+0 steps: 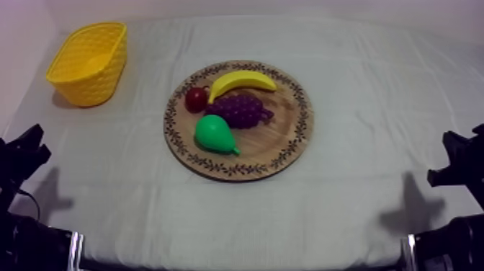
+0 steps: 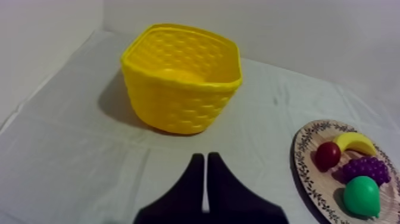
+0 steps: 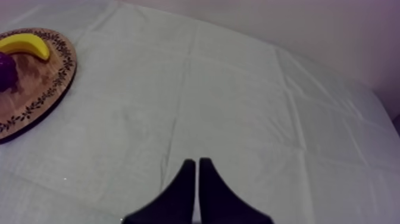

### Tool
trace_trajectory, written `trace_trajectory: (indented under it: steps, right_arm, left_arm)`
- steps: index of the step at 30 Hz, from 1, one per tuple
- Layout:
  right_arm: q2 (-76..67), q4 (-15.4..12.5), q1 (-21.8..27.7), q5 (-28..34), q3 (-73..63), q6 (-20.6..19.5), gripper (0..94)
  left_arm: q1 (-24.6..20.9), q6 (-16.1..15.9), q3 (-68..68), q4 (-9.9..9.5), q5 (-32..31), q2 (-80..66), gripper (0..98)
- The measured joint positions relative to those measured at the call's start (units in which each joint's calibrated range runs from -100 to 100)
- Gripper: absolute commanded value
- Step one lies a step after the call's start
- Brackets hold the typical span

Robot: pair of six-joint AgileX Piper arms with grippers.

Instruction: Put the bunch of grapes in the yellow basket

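Your left gripper (image 2: 205, 158) and right gripper (image 3: 196, 161) sit closed, empty. The bunch of grapes (image 1: 241, 110) lies on the wooden board (image 1: 288, 137) between banana (image 1: 241, 81) and pear (image 1: 212, 133); a careless grab could shove those.

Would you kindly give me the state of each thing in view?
wooden board: lying flat
bunch of grapes: resting on the wooden board, ungrasped
yellow basket: upright, nothing seen inside
left gripper: fingers shut on nothing
right gripper: fingers shut on nothing
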Motion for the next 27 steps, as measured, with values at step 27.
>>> trace_trajectory:
  steps: [27]
  right_arm:
    - [0.0, 0.0, 0.0, 0.0, 0.0, 0.0, 0.3]
  left_arm:
    - [10.37, 0.84, -1.52, -0.19, 1.72, -0.17, 0.0]
